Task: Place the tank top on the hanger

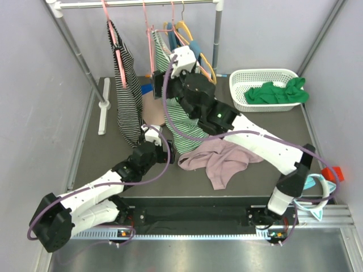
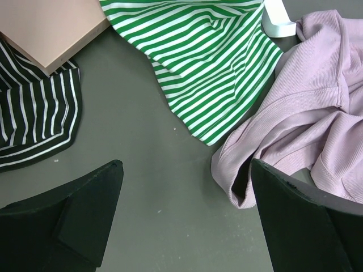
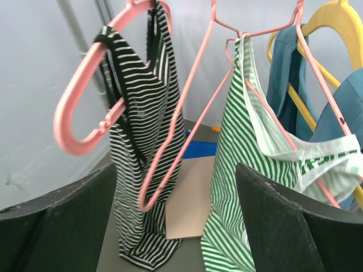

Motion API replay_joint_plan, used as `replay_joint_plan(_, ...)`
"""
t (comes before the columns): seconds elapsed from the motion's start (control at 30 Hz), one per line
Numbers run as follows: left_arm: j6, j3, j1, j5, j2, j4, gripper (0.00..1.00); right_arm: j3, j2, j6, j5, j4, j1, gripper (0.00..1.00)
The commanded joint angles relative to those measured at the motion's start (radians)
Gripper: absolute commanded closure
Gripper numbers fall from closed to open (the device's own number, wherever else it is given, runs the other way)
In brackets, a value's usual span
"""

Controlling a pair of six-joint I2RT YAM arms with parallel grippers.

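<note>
Bright even light, soft shadows, foreground perhaps blurred

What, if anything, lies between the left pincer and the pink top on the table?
Nothing visible. The left pincer hangs open above the table, the tank top lying beside one finger; the green striped top lies beyond, not between.

Tank top [image 1: 218,158] on table [image 1: 113,153], before hanger [image 3: 194,71] on rail [image 1: 136,3]; basket [image 1: 238,79] right.

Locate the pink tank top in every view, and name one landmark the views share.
Top external: tank top lies crumpled on the table, just right of centre.
Left wrist: tank top fills the right side.
Right wrist: not in it.
Shared landmark: green-and-white striped top, visible in all three.
</note>
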State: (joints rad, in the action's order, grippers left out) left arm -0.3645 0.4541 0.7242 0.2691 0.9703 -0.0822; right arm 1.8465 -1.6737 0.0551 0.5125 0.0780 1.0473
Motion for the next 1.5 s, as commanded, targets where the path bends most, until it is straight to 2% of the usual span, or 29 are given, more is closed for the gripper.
replay_joint_plan(0.0, -0.008, -0.008, -0.002, -0.013, -0.021, -0.027, 0.02, 0.132, -0.072, 0.011, -0.057, 0.037, -0.043, 0.16)
replay_joint_plan(0.2, -0.010, -0.006, -0.002, -0.016, -0.025, -0.025, 0.02, 0.284, -0.219, 0.028, -0.091, 0.106, -0.055, 0.16)
replay_joint_plan(0.47, -0.010, -0.009, -0.002, -0.014, -0.038, -0.022, 0.02, 0.345, -0.270, 0.054, -0.097, 0.110, -0.055, 0.17)
replay_joint_plan(0.63, -0.010, -0.009, -0.002, -0.011, -0.044, -0.021, 0.02, 0.425, -0.320, 0.058, -0.051, 0.201, -0.055, 0.19)
replay_joint_plan(0.9, -0.011, -0.012, -0.002, -0.010, -0.044, -0.025, 0.02, 0.424, -0.317, 0.060, 0.038, 0.267, -0.056, 0.26)
replay_joint_plan(1.0, -0.011, -0.012, -0.002, -0.010, -0.042, -0.024, 0.02, 0.422, -0.314, 0.061, 0.040, 0.279, -0.061, 0.35)
replay_joint_plan(1.1, -0.011, -0.012, -0.002, -0.007, -0.042, -0.024, 0.01, 0.412, -0.308, 0.061, 0.046, 0.281, -0.061, 0.49)
replay_joint_plan(1.17, -0.013, -0.012, -0.002, -0.007, -0.041, -0.025, 0.02, 0.402, -0.301, 0.063, 0.046, 0.273, -0.063, 0.55)
replay_joint_plan(1.2, -0.013, -0.012, -0.002, -0.007, -0.039, -0.027, 0.02, 0.392, -0.299, 0.061, 0.046, 0.270, -0.063, 0.62)
replay_joint_plan(1.4, -0.014, -0.011, -0.002, -0.011, -0.027, -0.030, 0.02, 0.362, -0.281, 0.052, 0.046, 0.233, -0.063, 0.80)
replay_joint_plan(1.47, -0.014, -0.009, -0.002, -0.014, -0.022, -0.030, 0.02, 0.362, -0.281, 0.052, 0.047, 0.224, -0.061, 0.83)
